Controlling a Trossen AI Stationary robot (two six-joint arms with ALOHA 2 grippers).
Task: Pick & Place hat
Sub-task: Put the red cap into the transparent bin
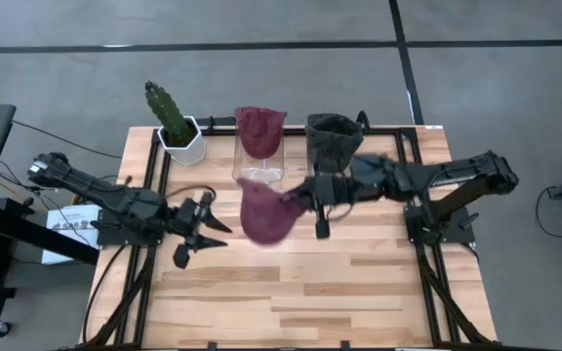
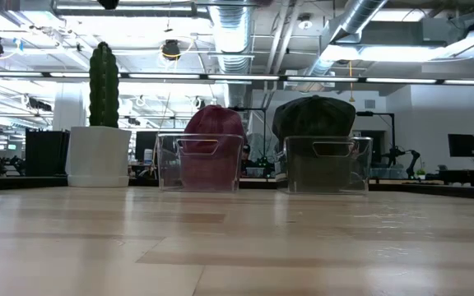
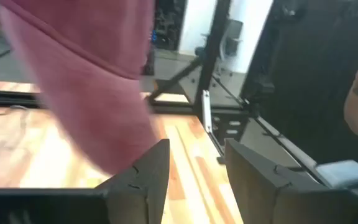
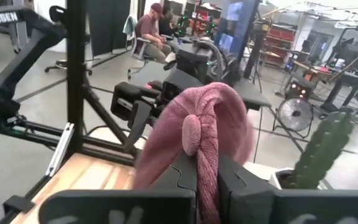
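Beyond the wooden table point(image 1: 359, 292) lay a grey floor and, in the right wrist view, a workshop where a person point(image 4: 149, 28) sat at a desk. Our worry at this moment was the grip: the right gripper point(image 1: 312, 198) pinched only a narrow fold of the maroon hat point(image 1: 264, 213), so a quick swing could have let the knit slide out, or the sagging crown could have snagged the rim of a bin. In the right wrist view its two fingers point(image 4: 184, 177) were closed tight on that fold, the rest of the hat bunched up ahead of them. The hat hung clear of the table, just in front of the clear bin point(image 1: 259, 161), which already held another maroon hat point(image 1: 260, 129); a dark hat point(image 1: 333, 135) filled the neighbouring bin. We judged it still had to be carried over a bin and let go. Our left gripper point(image 1: 201, 226) was moving near the hat, fingers parting and empty, and could have been brushed by the hanging cloth. A potted cactus point(image 1: 177, 125) stood at the far left.
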